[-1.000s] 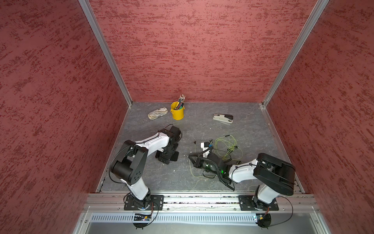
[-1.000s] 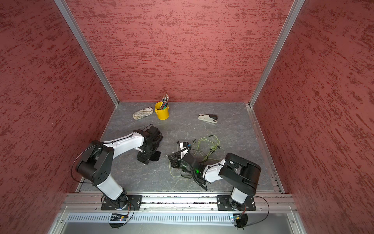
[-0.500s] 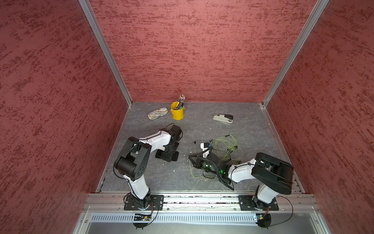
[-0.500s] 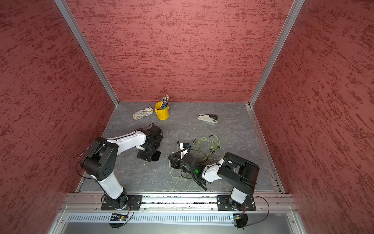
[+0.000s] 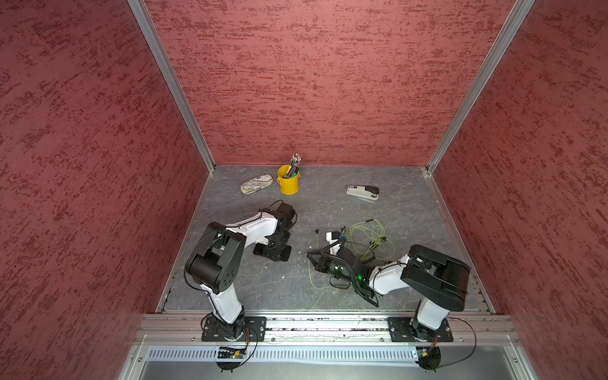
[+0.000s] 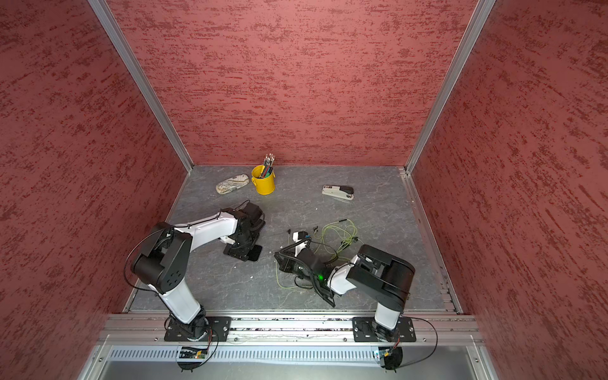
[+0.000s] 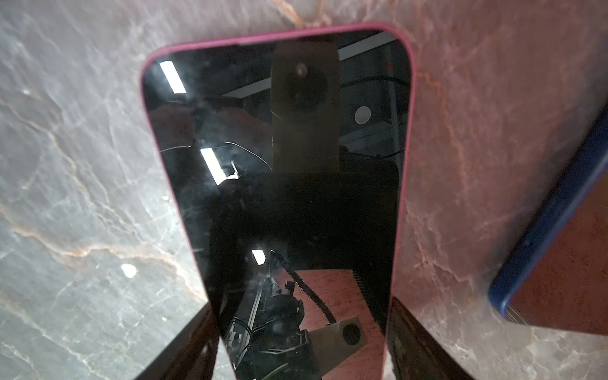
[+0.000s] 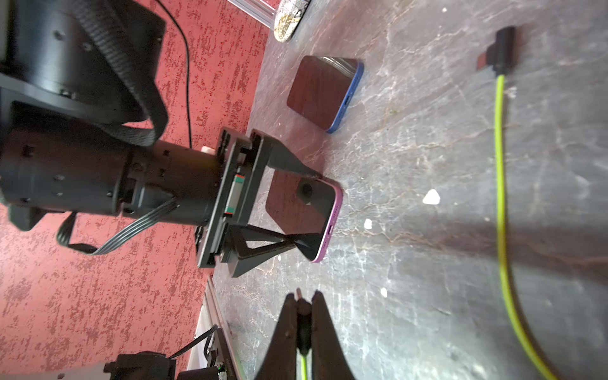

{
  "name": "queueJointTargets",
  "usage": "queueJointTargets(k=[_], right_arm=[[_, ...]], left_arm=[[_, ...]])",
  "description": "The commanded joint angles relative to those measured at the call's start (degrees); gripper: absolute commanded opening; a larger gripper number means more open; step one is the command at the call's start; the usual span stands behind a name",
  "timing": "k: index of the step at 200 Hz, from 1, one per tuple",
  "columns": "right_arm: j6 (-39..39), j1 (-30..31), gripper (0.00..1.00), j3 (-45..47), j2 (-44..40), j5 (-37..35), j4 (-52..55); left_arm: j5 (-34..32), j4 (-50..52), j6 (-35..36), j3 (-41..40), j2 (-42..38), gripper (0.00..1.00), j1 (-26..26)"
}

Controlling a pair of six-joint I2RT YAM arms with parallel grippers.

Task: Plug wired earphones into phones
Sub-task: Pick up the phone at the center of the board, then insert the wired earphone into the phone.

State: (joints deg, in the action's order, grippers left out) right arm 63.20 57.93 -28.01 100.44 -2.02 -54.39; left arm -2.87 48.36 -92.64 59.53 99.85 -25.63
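Grey floor (image 8: 427, 148): two phones (image 8: 320, 92); left tool (image 8: 309, 212) apart astride pink-cased phone (image 7: 279, 164); right tool (image 8: 303, 296) clamped on plug (image 8: 303, 324)

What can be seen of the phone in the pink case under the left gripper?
The phone in the pink case is a flat rectangle with rounded corners; its glossy black screen faces up. A thin pink-purple rim frames it, and one short edge shows a port. It lies flat on the grey marbled table, beside a blue-cased phone, not touching it. The fingers of the left gripper stand along its long sides; contact is unclear.
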Motion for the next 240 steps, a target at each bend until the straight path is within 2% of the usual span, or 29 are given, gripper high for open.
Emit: queueJointTargets(k=[1,60,102,240], right_arm=[[1.1,-0.6,0.0,0.0,1.2,0.7,-2.4],[1.6,-1.0,0.0,-2.7,6.2,3.3,-7.6],[1.5,-1.1,0.0,-4.3,9.0,5.1,-9.7],[2.2,-1.9,0.0,-5.7,11.5,6.2,-11.0]], left_arm=[[3.2,-1.3,-0.7,-2.1,-0.5,0.68,0.2],[9.7,-8.2,-3.1,-6.4,-8.3,0.67,2.2],[10.3,-9.2,-4.4,-7.6,-12.8,0.67,2.4],[14.3,-12.0,-5.3,-9.7,-14.6,0.67,1.8]])
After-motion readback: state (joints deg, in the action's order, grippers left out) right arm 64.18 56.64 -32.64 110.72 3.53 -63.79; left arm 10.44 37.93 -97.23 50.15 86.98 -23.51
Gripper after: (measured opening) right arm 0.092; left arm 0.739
